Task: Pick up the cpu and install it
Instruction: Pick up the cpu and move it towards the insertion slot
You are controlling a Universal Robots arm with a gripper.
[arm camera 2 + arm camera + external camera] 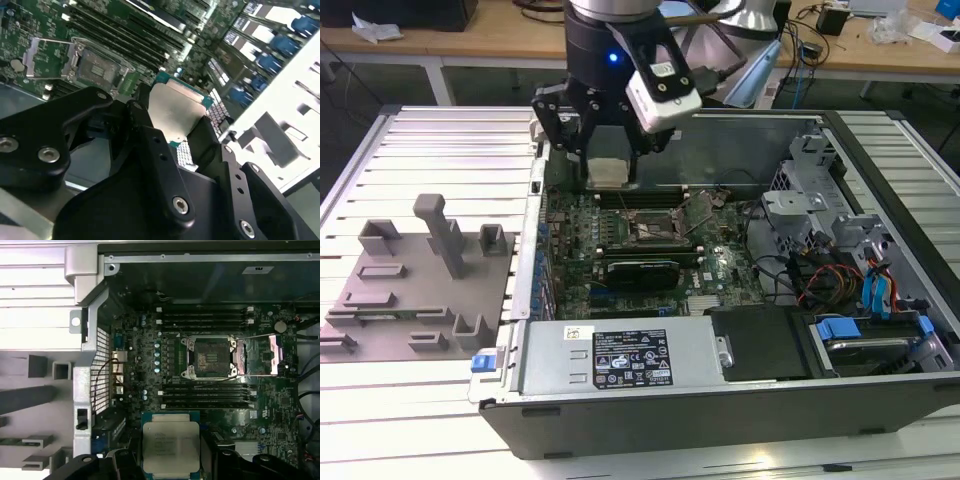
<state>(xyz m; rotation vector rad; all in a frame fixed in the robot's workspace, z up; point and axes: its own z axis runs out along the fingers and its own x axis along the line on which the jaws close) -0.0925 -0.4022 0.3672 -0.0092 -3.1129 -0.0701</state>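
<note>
The gripper (608, 162), clenched on the cpu (171, 445) by its edges, holds it level, metal top up, near the open socket (210, 357), presumably so it seats flat.

UR arm (610, 30) hangs from above, wrist vertical; pincer (608, 165) points straight down, black fingers (155, 150) clamped either side of cpu (171, 447).

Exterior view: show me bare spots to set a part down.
Bare table slats lie beyond the grey tray, up to the case wall, and in front of that tray. Crowded: inside the case, where the gripper holds the cpu above the motherboard.
</note>
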